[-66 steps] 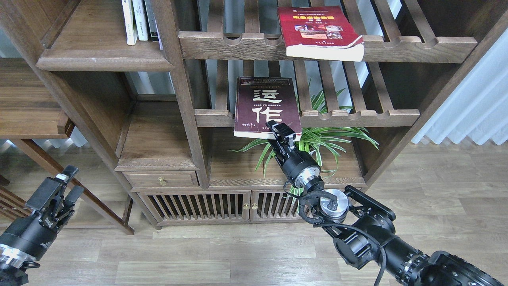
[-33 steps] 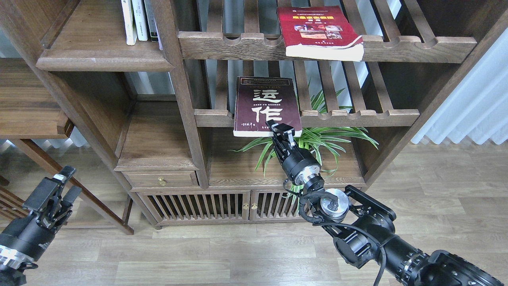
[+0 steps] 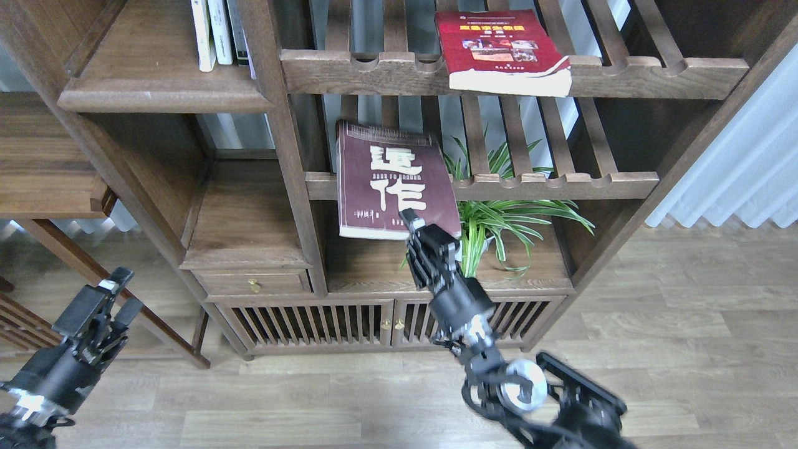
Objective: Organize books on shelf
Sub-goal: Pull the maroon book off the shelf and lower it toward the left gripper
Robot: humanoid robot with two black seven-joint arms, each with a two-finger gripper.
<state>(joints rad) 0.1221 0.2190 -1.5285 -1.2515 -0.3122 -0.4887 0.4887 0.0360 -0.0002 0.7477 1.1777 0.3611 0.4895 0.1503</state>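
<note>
My right jaws are clamped on the lower right corner of the dark maroon book, which hangs tilted in front of the middle slatted rack, its cover with the big white characters facing me. Gripping at a corner leaves most of the cover and the spine free, which I judge suits carrying it across to the solid shelf at upper left, where a few white-spined books stand upright against the post. The red book with the yellow title lies flat on the top slatted rack, its page edge overhanging the notched front rail, and looks yet to be moved. A spider plant spreads its leaves just behind and to the right of my wrist. My right arm rises steeply from the bottom edge, forearm and wrist nearly in line, pointing up and slightly left at the book. My left jaws hang low at the left over the floor, fingers a little apart and holding nothing, well clear of the shelving.
</note>
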